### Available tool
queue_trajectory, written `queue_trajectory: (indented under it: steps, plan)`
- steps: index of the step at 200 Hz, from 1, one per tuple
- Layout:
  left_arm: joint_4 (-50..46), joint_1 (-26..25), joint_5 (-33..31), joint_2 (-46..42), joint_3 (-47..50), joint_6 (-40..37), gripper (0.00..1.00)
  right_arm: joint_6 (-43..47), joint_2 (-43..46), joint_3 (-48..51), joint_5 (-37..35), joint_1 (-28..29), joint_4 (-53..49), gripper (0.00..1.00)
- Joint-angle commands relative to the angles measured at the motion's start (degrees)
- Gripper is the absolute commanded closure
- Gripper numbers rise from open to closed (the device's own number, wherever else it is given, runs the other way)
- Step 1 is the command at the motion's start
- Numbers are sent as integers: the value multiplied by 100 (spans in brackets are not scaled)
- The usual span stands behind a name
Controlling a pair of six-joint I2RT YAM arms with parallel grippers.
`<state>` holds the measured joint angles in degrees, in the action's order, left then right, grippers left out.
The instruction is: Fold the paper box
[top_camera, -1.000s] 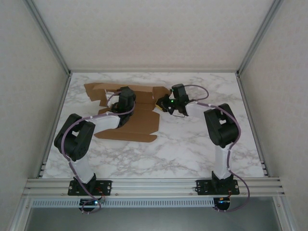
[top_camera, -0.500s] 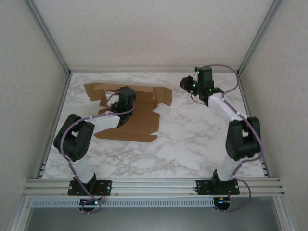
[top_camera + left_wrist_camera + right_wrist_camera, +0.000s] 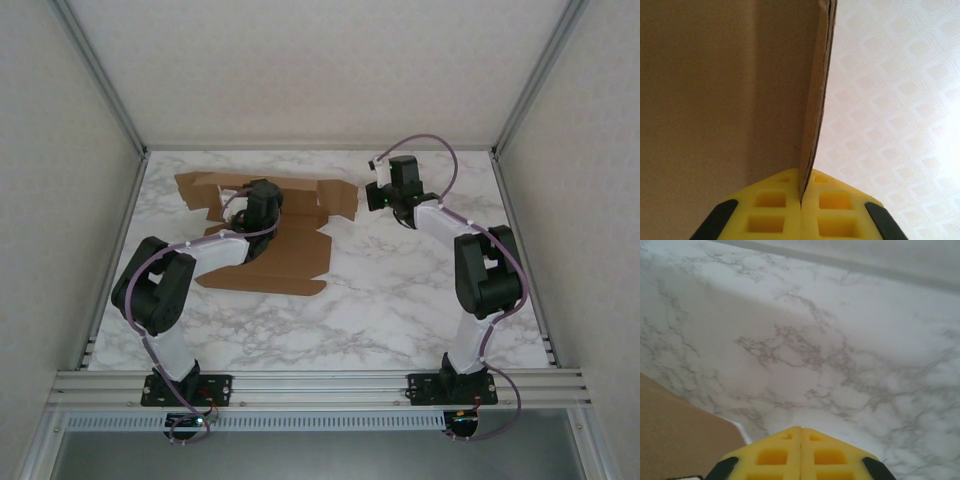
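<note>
Left arm bent and reaching forward, the left gripper (image 3: 801,199) pinches an upright flap of the paper box (image 3: 296,258); the outstretched right gripper (image 3: 801,441), fingers pressed together and empty, hovers just right of the box.

Plain brown die-cut cardboard box blank (image 3: 296,256), unfolded. Mostly flat on the white marble table (image 3: 400,300), left of centre, far half. A strip of flaps and slits runs along the far edge, with a wider panel on the near side and a notched right edge. Left wrist view: one panel (image 3: 715,100) stands edge-on, its thin edge pinched in the left gripper (image 3: 801,199). Right wrist view: corner (image 3: 675,445) of a raised flap.
</note>
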<state>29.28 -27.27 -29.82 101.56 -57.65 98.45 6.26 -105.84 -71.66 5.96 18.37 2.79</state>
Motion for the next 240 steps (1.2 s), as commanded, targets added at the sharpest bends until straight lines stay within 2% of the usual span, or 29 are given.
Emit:
queue_trajectory:
  steps: [1, 23, 42, 87, 142, 156, 183, 214, 240]
  plan:
    - [-616, -16, 153, -12, 85, 225, 100, 1492, 40, 147, -289, -62, 521, 91]
    - [-655, 0, 154, -64, 96, 175, 100, 1750, -66, 30, 336, -91, 467, 88]
    - [-668, 2, 159, -92, 113, 165, 100, 1760, -79, 4, 933, -55, 412, 79]
    - [-649, -7, 213, -71, 109, 192, 100, 1755, -87, -94, 1861, 103, 21, 74]
    - [-643, -53, 231, -31, 81, 188, 100, 1475, -362, -398, 1899, 347, 28, 71]
    - [-667, -75, 234, -27, 52, 187, 100, 1483, -478, -554, 1775, 430, 3, 67]
    - [-703, -88, 240, -60, 43, 150, 100, 1427, -703, -843, 1533, 517, 72, 67]
    - [-738, -95, 249, -77, 40, 139, 100, 1406, -900, -1123, 1586, 562, -46, 67]
    - [-806, -85, 214, -104, 27, 146, 100, 1452, -735, -887, 1434, 515, 109, 69]
